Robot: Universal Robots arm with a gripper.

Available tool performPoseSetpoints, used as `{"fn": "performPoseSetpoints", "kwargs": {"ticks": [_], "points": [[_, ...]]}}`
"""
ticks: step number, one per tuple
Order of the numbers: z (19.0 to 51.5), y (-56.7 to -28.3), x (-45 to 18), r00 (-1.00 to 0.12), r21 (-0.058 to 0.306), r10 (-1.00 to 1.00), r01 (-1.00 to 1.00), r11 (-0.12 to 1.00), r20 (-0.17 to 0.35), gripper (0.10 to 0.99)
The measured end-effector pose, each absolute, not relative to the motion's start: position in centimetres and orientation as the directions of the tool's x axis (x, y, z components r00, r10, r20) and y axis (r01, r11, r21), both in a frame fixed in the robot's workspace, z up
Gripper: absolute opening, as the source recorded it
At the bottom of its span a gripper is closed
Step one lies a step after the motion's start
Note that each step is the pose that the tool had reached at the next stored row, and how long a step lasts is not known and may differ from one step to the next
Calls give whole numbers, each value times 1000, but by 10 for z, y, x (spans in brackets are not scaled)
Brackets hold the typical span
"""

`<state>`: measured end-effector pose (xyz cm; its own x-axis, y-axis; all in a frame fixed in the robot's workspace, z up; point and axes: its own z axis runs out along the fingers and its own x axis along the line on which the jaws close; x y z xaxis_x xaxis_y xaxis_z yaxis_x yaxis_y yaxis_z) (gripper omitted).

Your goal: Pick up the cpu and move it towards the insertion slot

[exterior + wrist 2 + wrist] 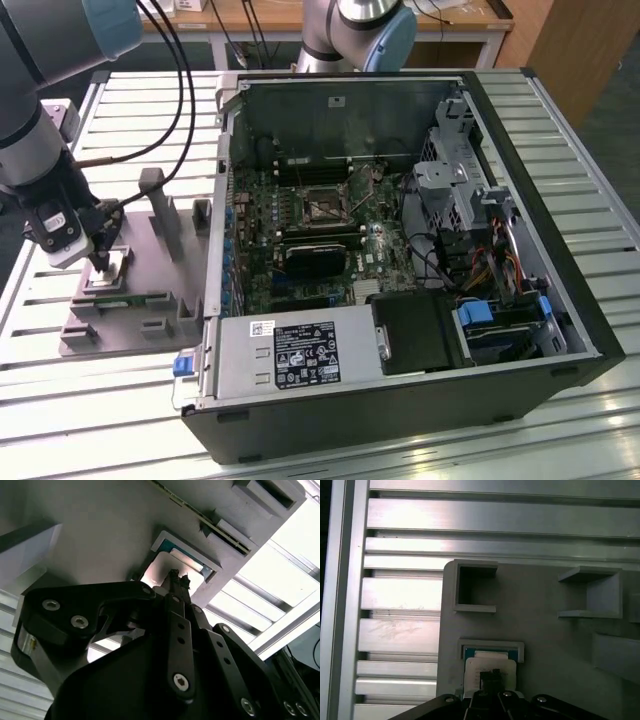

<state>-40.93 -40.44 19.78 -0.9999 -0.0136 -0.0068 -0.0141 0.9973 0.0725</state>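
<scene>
Tool set down on the cpu (506,672) in its grey holder, well apart from the insertion slot (322,205).

The cpu lies flat in a shallow framed nest on the grey fixture plate (150,300), which rests on the slatted worktop (100,400) at the exterior view's left. The tool (177,577) stands directly above it, its fingers drawn together with the tips at the middle of the chip's pale top; whether they actually have hold of it cannot be told. The slot sits on the board inside the open computer case (560,300), off toward the exterior view's right of the tool, beyond the case's near wall.
</scene>
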Motion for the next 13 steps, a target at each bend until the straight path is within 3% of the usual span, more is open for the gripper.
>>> {"fn": "performPoseSetpoints", "kwargs": {"ticks": [1, 3, 4, 6, 7, 9, 12, 13], "points": [[198, -404, -409, -1000, 73, -14, -14, 997, -7, 110], [198, -404, -409, -1000, 73, -14, -14, 997, -7, 231], [197, -404, -409, -1000, 73, -14, -14, 997, -7, 231], [197, -404, -410, -1000, 73, -14, -14, 997, -7, 349], [197, -404, -410, -1000, 73, -14, -14, 997, -7, 349], [197, -404, -410, -1000, 73, -14, -14, 997, -7, 467], [197, -404, -410, -1000, 73, -14, -14, 997, -7, 525], [197, -404, -410, -1000, 73, -14, -14, 997, -7, 588]]}}
